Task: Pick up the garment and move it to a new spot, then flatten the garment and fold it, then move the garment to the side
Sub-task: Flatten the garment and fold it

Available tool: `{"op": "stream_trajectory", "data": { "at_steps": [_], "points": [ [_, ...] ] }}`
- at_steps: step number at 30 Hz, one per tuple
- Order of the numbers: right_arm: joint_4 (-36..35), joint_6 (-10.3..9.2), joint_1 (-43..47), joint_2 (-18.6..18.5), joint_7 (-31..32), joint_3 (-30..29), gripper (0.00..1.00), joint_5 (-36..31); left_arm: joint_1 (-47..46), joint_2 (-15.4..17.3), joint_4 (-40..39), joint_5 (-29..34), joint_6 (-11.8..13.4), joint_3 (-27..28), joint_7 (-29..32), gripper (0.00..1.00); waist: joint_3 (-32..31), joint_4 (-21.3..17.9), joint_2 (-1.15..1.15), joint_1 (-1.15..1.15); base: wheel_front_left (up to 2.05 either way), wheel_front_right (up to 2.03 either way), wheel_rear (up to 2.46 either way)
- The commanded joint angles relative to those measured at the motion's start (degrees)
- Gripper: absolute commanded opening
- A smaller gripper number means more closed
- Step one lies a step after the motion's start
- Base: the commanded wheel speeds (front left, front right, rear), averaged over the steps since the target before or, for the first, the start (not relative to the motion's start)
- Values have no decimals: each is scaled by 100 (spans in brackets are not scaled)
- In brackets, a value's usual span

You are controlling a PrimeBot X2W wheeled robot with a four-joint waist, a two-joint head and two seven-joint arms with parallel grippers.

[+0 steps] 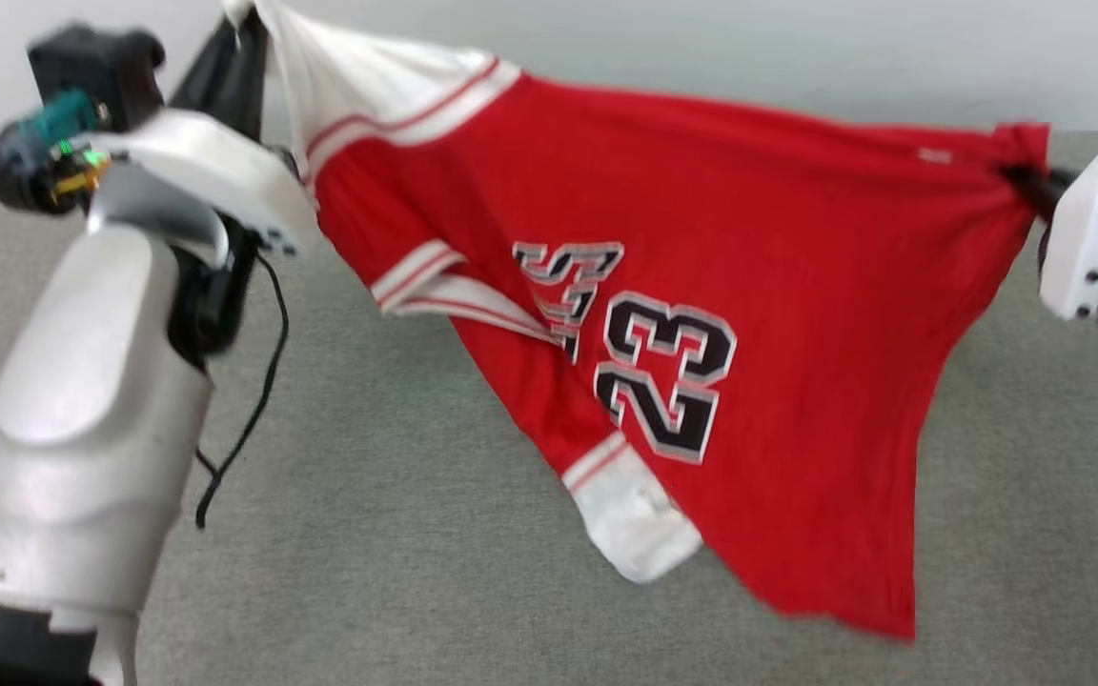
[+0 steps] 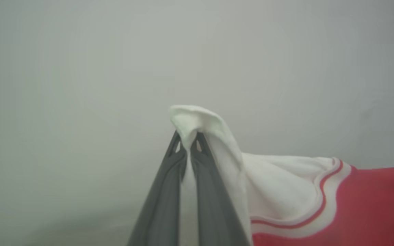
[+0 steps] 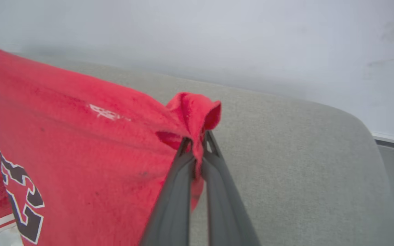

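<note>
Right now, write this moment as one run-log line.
left gripper: shut on white sleeve end | right gripper: shut on red corner | garment: hangs stretched between both

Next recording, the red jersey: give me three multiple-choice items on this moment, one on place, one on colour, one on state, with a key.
1. Where does the left gripper grip the garment?
A. white sleeve end
B. red body cloth
C. a button
2. The digits 23 are:
A. solid white
B. blue
C. black, white-outlined
3. The garment is:
A. folded flat
B. held up between both grippers
C. heaped

Key:
1 A, the left wrist view shows white cloth pinched there.
2 C, the head view shows the print.
3 B, the right gripper pinches a red corner too.
</note>
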Motion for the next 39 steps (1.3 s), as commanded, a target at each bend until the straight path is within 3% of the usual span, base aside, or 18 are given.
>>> {"op": "stream_trajectory", "data": {
  "at_steps": [1, 10, 22, 31, 39],
  "points": [
    [45, -4, -139, 5, -53, -21, 0, -11, -135, 24, 84, 16, -17, 33, -33, 0, -20, -67, 0, 0, 0, 0, 0],
    [418, -6, -1422, -74, -1049, -172, 0, -415, -1958, 33, 1288, 261, -64, 64, -420, 0, 449, -232, 0, 0, 0, 0, 0],
    [802, -8, -3258, -173, -2365, -123, 0, -847, -4046, 241, 1612, 503, 57, 294, -855, 0, 1605, -271, 0, 0, 0, 0, 0],
    [1036, -8, -4192, -165, -2983, 113, 0, -908, -4660, 302, 1658, 455, 94, 439, -903, 0, 2586, -267, 0, 0, 0, 0, 0],
    [1509, -8, -4595, 52, -3453, 450, 0, -750, -4445, 254, 1726, 391, 70, 527, -927, 0, 3152, -253, 0, 0, 0, 0, 0]
  ]
}}
